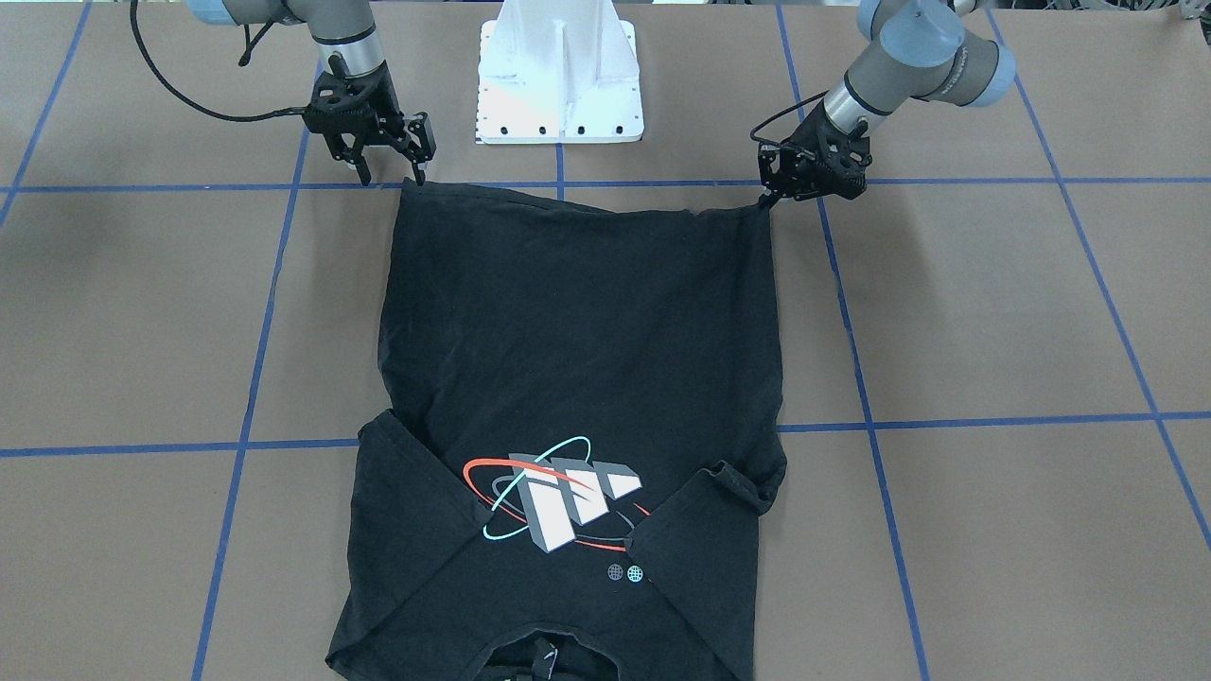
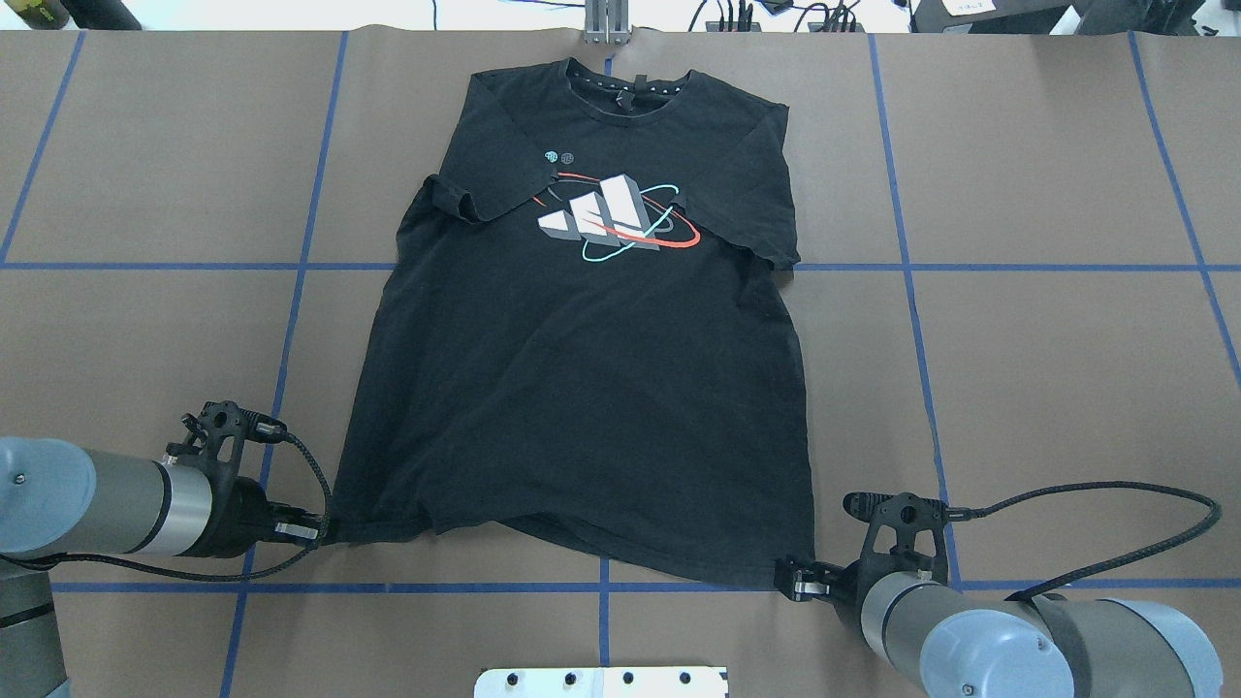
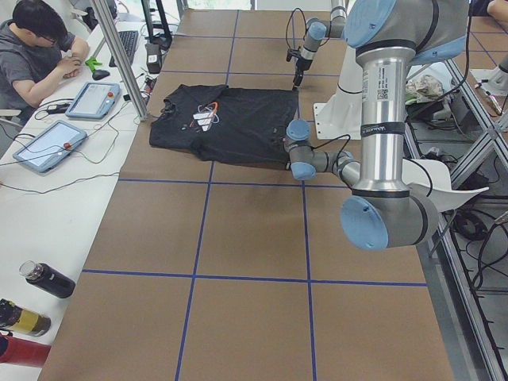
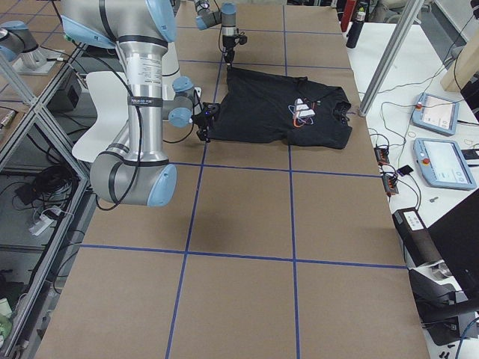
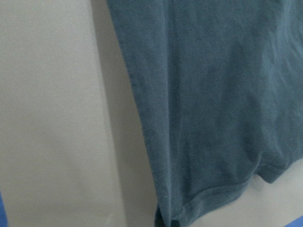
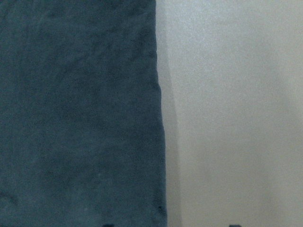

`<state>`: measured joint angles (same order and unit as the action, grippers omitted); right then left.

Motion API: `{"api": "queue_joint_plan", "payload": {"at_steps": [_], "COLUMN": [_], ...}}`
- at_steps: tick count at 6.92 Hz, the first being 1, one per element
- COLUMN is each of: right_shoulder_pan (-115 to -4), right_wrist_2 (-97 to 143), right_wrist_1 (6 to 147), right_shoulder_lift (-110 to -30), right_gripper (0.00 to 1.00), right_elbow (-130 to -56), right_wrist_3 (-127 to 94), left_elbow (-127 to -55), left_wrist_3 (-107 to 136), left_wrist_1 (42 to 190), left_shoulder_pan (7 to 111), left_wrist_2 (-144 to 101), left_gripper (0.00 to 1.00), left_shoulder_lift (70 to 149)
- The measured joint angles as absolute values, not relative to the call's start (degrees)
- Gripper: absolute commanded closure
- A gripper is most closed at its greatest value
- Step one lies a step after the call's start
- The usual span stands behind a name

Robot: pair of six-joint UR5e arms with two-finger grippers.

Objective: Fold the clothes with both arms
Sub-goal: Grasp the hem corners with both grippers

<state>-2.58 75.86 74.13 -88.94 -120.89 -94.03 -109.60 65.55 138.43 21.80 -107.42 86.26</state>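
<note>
- Front view: the black T-shirt (image 1: 577, 322) lies flat on the brown table (image 1: 993, 312), print (image 1: 558, 501) up, with the collar on the side far from the robot. Both sleeves are folded inward.
- The left hand (image 1: 768, 196) is clenched on one corner of the hem. The right hand (image 1: 390, 175) is released, its fingers spread at the other corner.
- Overhead view: the hem is pulled a little toward the left hand.
- Right wrist view: the side edge of the T-shirt runs between two dark fingertips (image 6: 108, 225) that stand apart.
</note>
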Motion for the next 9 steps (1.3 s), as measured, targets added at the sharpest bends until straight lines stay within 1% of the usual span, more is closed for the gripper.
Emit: {"api": "queue_joint_plan", "payload": {"at_steps": [1,2,9], "right_shoulder_pan": [-2.23,-2.02,-0.77], "right_wrist_2": [75.46,75.31,75.30], "right_wrist_1": [74.10,74.10,74.17], "right_shoulder_lift": [-88.68,-88.45,-87.65], "right_gripper": [0.59,0.63,0.63], "right_elbow": [-120.57,-120.46,-119.87], "right_wrist_3": [-94.16,-94.20,-94.15], "left_elbow": [-109.60,-109.60,-109.69], "left_wrist_3": [65.56,65.57,65.63], "left_wrist_1": [138.43,138.43,138.43], "left_shoulder_pan": [21.80,21.80,21.80], "left_wrist_2": [-107.46,-107.46,-107.40], "left_gripper": [1.00,1.00,1.00], "left_shoulder_lift": [86.23,86.23,86.22]}}
